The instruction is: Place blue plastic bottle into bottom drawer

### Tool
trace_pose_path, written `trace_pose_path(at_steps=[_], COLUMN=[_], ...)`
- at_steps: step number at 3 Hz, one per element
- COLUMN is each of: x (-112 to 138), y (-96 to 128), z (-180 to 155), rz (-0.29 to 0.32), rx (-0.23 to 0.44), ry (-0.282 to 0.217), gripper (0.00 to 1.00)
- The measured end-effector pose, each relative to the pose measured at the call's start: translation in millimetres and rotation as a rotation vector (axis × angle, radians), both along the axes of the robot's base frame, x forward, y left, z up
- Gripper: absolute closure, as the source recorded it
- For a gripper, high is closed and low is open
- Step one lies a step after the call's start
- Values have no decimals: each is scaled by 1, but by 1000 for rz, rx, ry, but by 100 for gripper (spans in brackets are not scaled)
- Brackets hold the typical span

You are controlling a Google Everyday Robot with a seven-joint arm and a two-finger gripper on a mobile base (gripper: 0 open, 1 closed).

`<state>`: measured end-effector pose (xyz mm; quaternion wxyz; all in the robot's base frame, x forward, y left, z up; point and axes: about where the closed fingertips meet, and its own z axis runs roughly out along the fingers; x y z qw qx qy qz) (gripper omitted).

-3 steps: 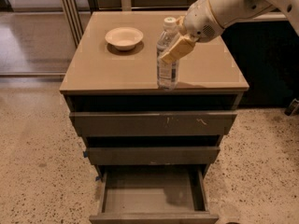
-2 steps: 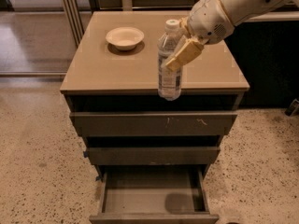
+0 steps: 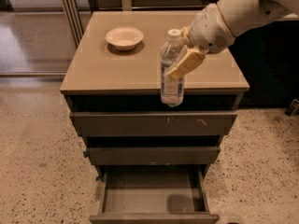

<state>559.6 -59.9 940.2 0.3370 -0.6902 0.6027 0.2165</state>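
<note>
Bottle (image 3: pixel 168 80): upright, white cap up, held in the air with its base hanging just past the front edge of the table (image 3: pixel 100 71).
Hand (image 3: pixel 176 67): clamped on the bottle's middle, reaching in from the right.
Bottom drawer (image 3: pixel 140 196): pulled open, well below the bottle.
Bowl (image 3: pixel 124 37): on the table, back left, apart from the bottle.

You are lifting the blue plastic bottle (image 3: pixel 171 88) off the bench (image 3: pixel 107 73) with the gripper (image 3: pixel 180 64) clamped around its middle, and carrying it out over the front edge, right of centre, its base hanging clear.
</note>
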Motion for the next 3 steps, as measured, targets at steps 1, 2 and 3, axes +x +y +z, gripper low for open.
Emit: trace_pose_path(at_steps=[1, 2, 3], x=[-18, -30, -55], y=[-13, -41, -59], z=[-35, -107, -224], rz=[-28, -103, -148], rx=[11, 31, 3], ry=[-95, -116, 15], gripper=[100, 100, 100])
